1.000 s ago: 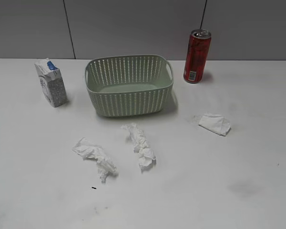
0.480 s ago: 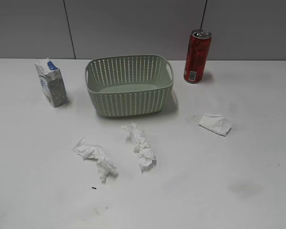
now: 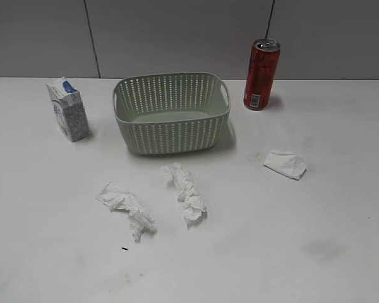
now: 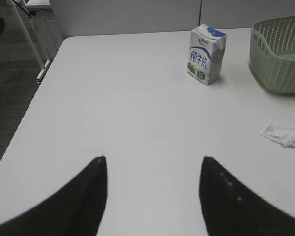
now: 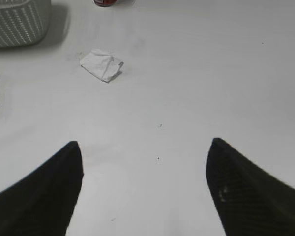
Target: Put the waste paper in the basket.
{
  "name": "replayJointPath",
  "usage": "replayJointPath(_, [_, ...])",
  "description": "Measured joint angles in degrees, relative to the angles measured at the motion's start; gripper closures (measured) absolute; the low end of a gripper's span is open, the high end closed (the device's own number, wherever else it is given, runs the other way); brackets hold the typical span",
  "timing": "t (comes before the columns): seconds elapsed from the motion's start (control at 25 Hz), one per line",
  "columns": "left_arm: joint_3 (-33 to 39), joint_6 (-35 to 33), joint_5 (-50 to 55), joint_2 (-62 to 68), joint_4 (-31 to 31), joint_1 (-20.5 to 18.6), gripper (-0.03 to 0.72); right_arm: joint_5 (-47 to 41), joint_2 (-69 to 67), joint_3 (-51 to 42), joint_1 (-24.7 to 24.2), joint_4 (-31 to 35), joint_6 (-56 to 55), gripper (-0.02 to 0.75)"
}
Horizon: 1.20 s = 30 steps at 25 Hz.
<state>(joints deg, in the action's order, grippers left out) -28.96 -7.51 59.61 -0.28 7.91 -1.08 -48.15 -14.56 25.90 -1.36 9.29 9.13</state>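
The sage-green slotted basket stands at the back middle of the table and looks empty; it also shows in the left wrist view and right wrist view. Three crumpled white paper wads lie in front of it: a left wad, a middle wad and a right wad. The left wrist view shows the left wad; the right wrist view shows the right wad. My left gripper and right gripper are open, empty, above bare table. Neither shows in the exterior view.
A blue-and-white printed carton stands left of the basket, also in the left wrist view. A red can stands right of the basket. The table's left edge drops to dark floor.
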Motion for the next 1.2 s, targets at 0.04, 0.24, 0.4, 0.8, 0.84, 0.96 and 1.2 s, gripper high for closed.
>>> replayJointPath(0.04, [0.0, 0.0, 0.0, 0.0, 0.0, 0.0, 0.256, 1.4, -2.9, 0.3, 0.0, 0.2, 0.1, 0.147])
replayJointPath(0.24, [0.0, 0.0, 0.0, 0.0, 0.0, 0.0, 0.252, 5.7, -17.8, 2.6, 0.0, 1.1, 2.6, 0.147])
replayJointPath(0.4, [0.0, 0.0, 0.0, 0.0, 0.0, 0.0, 0.124, 8.0, -29.2, 6.1, 0.0, 1.6, 3.9, 0.147])
replayJointPath(0.8, [0.0, 0.0, 0.0, 0.0, 0.0, 0.0, 0.021, 8.9, -56.1, 20.4, 0.2, 4.1, 6.4, 0.147])
replayJointPath(0.84, [0.0, 0.0, 0.0, 0.0, 0.0, 0.0, 0.022, 8.8, -58.2, 22.1, 0.6, 4.2, 6.4, 0.147])
replayJointPath(0.96, [0.0, 0.0, 0.0, 0.0, 0.0, 0.0, 0.031, 8.4, -65.0, 26.4, 3.3, 4.3, 6.4, 0.147])
replayJointPath(1.2, [0.0, 0.0, 0.0, 0.0, 0.0, 0.0, 0.05, 8.1, -78.4, 34.0, 12.9, -1.3, 3.0, 0.147])
